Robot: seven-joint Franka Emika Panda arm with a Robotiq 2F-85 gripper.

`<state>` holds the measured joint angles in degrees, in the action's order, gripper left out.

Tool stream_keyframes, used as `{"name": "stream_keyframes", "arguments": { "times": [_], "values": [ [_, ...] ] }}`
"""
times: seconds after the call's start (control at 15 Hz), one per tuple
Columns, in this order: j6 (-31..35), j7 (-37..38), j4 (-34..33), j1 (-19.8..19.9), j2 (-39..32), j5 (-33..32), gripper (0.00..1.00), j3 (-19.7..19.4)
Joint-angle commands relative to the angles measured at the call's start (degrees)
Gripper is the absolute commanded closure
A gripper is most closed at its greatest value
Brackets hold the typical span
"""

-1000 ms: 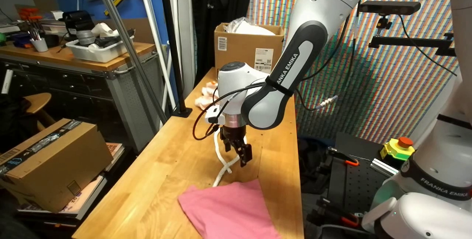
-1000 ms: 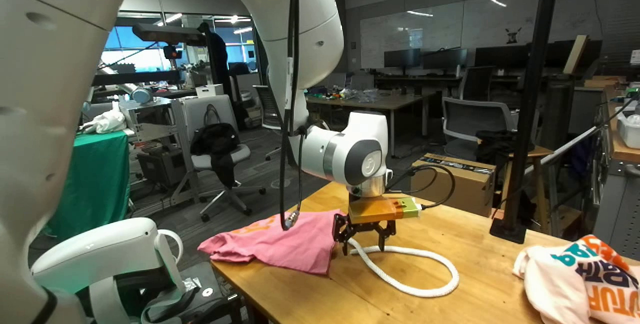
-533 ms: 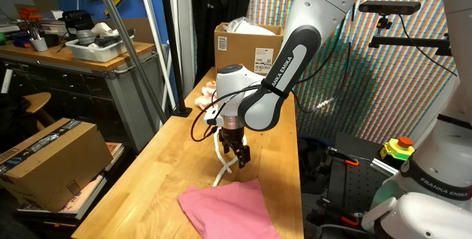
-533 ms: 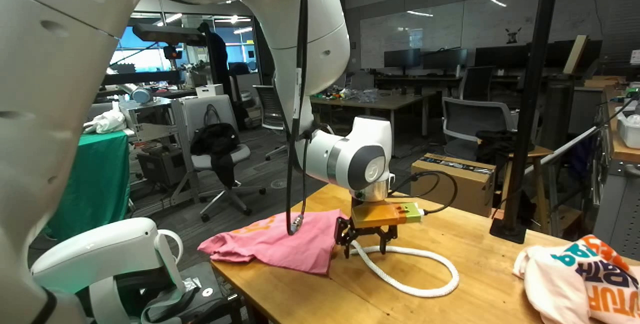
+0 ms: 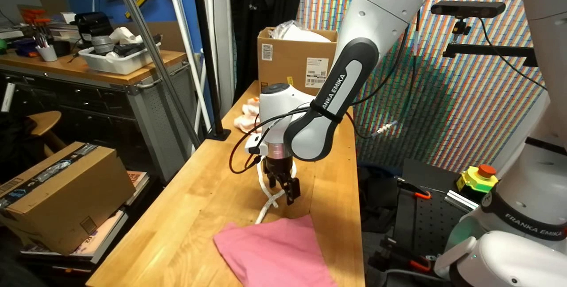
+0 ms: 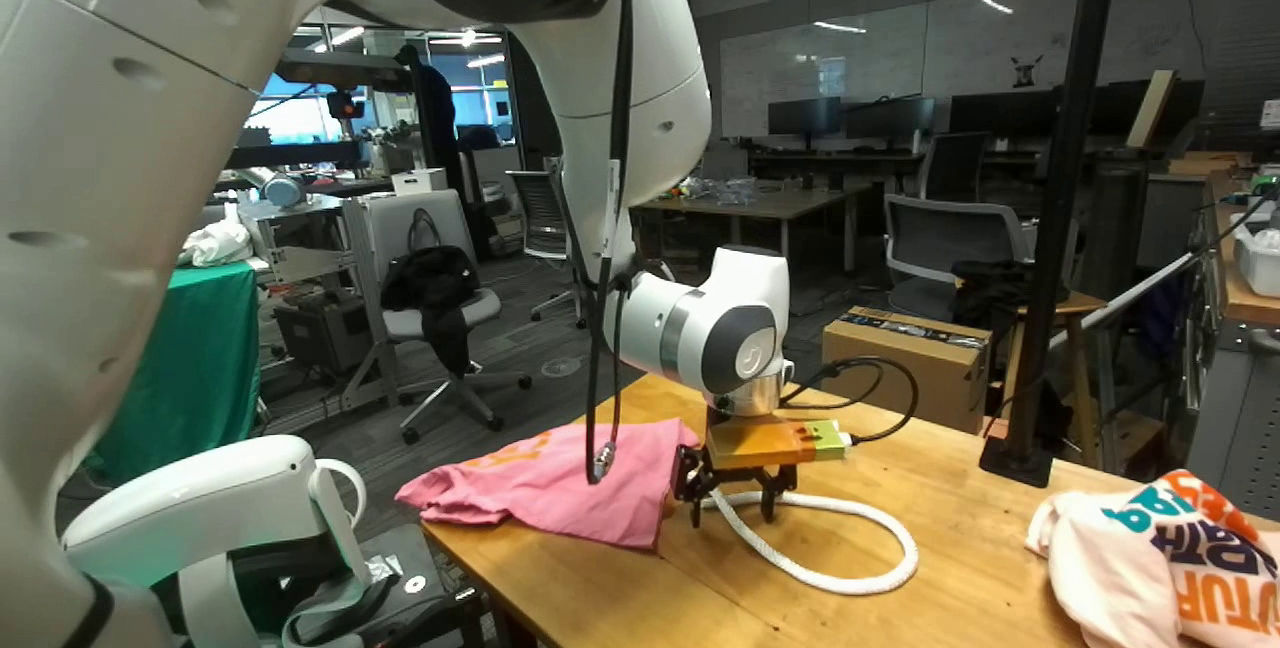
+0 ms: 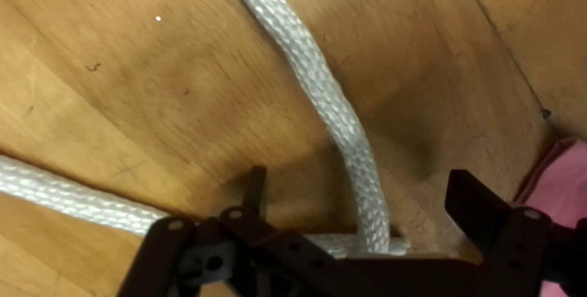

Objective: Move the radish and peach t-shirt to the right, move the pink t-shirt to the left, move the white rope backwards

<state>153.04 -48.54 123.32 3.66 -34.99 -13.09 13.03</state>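
Note:
The white rope (image 6: 905, 558) lies on the table in a loop with crossing ends; it also shows in an exterior view (image 5: 265, 209) and the wrist view (image 7: 321, 86). My gripper (image 6: 732, 518) is open and points down just above the rope near the crossing; in the wrist view the rope runs between the spread fingers (image 7: 357, 173) without being gripped. The pink t-shirt (image 6: 580, 488) lies spread beside the gripper, and its edge shows in the wrist view (image 7: 566, 187). The peach t-shirt (image 6: 1110, 558) with coloured lettering lies crumpled past the loop, partly behind the arm in an exterior view (image 5: 246, 122).
A black pole base (image 6: 1015, 463) stands on the table edge, not far from the peach t-shirt. A cardboard box (image 5: 288, 56) stands at the table's far end. A cable connector (image 6: 602, 461) hangs from the arm over the pink t-shirt.
My gripper has moved down slightly toward the rope, staying open. The rope and both t-shirts have not moved.

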Motion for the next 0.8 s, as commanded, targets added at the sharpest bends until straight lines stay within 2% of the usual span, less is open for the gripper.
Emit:
{"name": "stream_keyframes", "arguments": {
  "times": [0.0,0.2,0.27,0.73],
  "values": [
    [-0.54,-1.30,-1.68,0.05,-1.32,0.70,0.00,-0.36],
    [-0.61,-1.20,-1.78,-0.04,-1.33,0.59,0.00,-0.47],
    [-0.67,-1.13,-1.77,-0.08,-1.28,0.59,0.18,-0.49],
    [-0.69,-0.39,-2.08,-0.68,-0.55,0.12,0.71,-1.34]
  ]
}}
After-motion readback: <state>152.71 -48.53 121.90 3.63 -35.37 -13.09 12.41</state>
